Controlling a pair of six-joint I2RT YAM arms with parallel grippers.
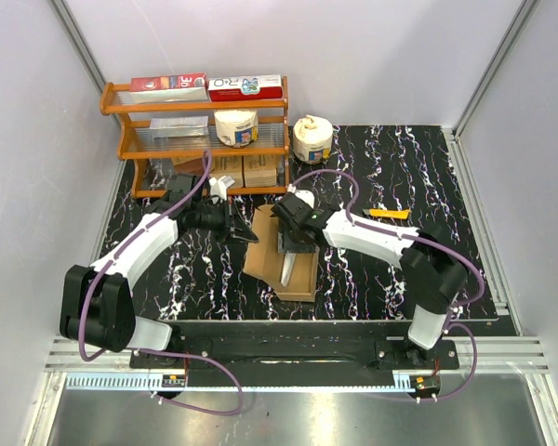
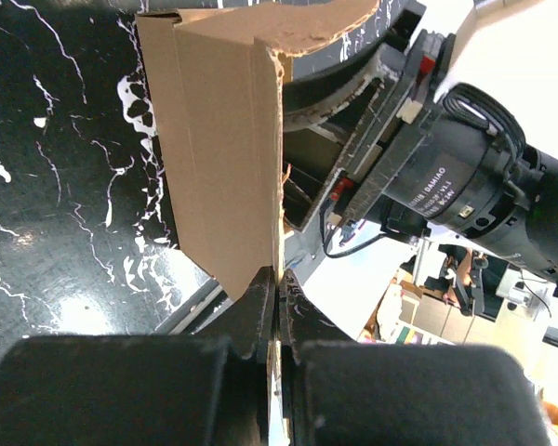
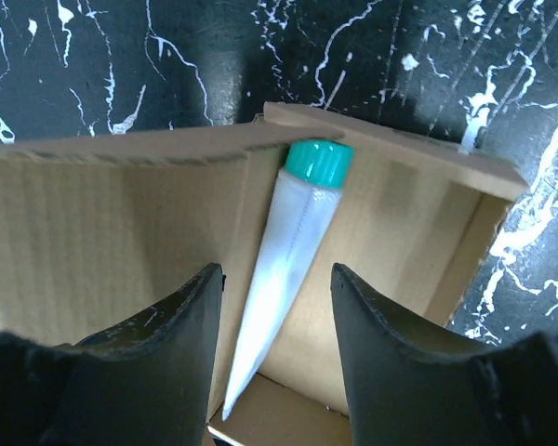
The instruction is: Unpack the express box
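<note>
Black marbled table (image 1: 428, 177), left gripper (image 2: 275, 283) pinching express box (image 2: 223, 149) flap, right gripper (image 3: 277, 279) spread, tilted over white tube (image 3: 293, 223)

The black, white-veined table (image 1: 428, 177) bears an open cardboard box (image 1: 260, 255) directly under the right claw (image 1: 288, 249). A yellow cutter (image 1: 389, 214) lies to that claw's right. A wooden rack (image 1: 205, 151) and a white tub (image 1: 312, 139) stand beyond it.
</note>
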